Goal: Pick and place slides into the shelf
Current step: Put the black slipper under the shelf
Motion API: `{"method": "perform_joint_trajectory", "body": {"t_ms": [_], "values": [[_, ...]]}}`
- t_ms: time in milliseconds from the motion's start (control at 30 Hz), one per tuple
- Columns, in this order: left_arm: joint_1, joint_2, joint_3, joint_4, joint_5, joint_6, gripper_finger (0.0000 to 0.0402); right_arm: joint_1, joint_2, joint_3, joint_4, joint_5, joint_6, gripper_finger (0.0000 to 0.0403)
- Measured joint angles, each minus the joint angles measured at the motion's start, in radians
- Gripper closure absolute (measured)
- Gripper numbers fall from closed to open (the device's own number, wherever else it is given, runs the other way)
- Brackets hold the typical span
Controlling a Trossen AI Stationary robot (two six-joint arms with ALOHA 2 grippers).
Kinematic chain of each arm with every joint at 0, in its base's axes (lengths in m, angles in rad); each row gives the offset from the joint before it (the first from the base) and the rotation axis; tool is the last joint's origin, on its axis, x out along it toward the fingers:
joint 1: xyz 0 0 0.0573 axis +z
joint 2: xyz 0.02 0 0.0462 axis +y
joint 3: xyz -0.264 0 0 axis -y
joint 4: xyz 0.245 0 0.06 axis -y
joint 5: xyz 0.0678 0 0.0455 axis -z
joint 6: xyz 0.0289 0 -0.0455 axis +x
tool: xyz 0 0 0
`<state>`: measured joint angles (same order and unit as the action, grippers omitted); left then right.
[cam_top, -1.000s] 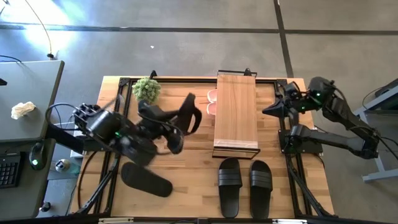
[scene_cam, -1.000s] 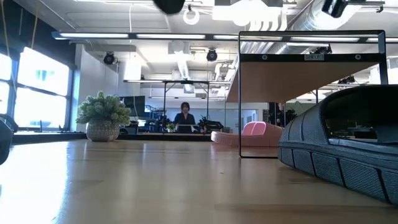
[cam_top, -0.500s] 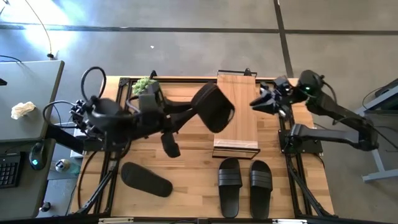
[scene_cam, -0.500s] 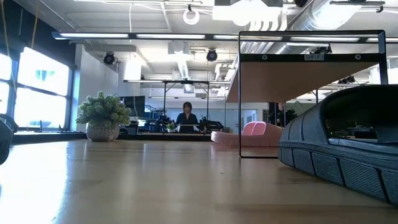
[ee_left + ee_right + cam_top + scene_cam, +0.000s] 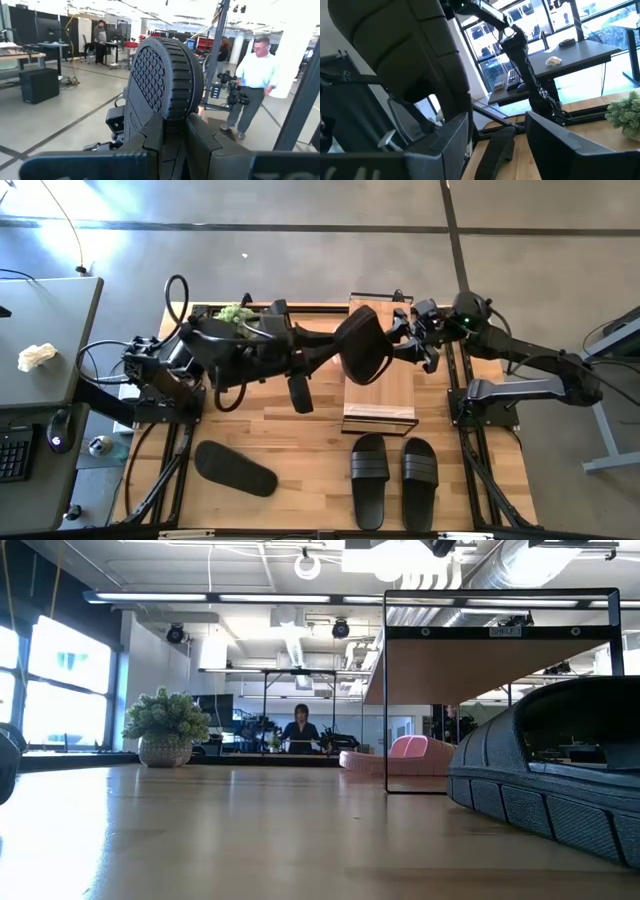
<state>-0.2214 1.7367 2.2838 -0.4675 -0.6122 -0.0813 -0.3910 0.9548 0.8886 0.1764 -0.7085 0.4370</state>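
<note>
A black slide hangs in the air over the far half of the shelf, with my left gripper shut on it; the left wrist view shows its honeycomb sole. My right gripper stands open just right of that slide, which fills the upper part of the right wrist view. A black pair lies sole-down on the table in front of the shelf. One more black slide lies at the near left. A pink slide shows under the shelf in the low view. My left gripper pinches one end of the slide between its two fingers, one on the sole face and one on the other face. The fingers come level from the table's left. The slide stands up from them on edge, lifted clear above the shelf top. My right gripper is open beside the slide; whether a finger touches it I cannot tell.
A small potted plant stands at the far left of the table, close behind my left arm. In the low view a black slide looms at the near right. A person stands in the room beyond the table.
My left gripper has risen and swung toward the table's right and far edge, carrying the black slide from the table's left half to above the shelf, and has turned level. My right gripper has moved toward the table's left, up to the slide, and has opened.
</note>
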Motion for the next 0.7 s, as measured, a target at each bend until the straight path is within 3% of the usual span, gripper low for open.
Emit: {"method": "perform_joint_trajectory", "body": {"t_ms": [333, 700], "values": [[0.001, 0.000, -0.003, -0.005, 0.004, 0.005, 0.0364, 0.046, 0.017, 0.000, -0.003, -0.010, -0.064, 0.0215], [0.021, 0.000, -0.004, -0.031, -0.005, 0.001, 0.0366, 0.026, -0.083, 0.000, -0.104, -0.092, -0.079, 0.0215]]}}
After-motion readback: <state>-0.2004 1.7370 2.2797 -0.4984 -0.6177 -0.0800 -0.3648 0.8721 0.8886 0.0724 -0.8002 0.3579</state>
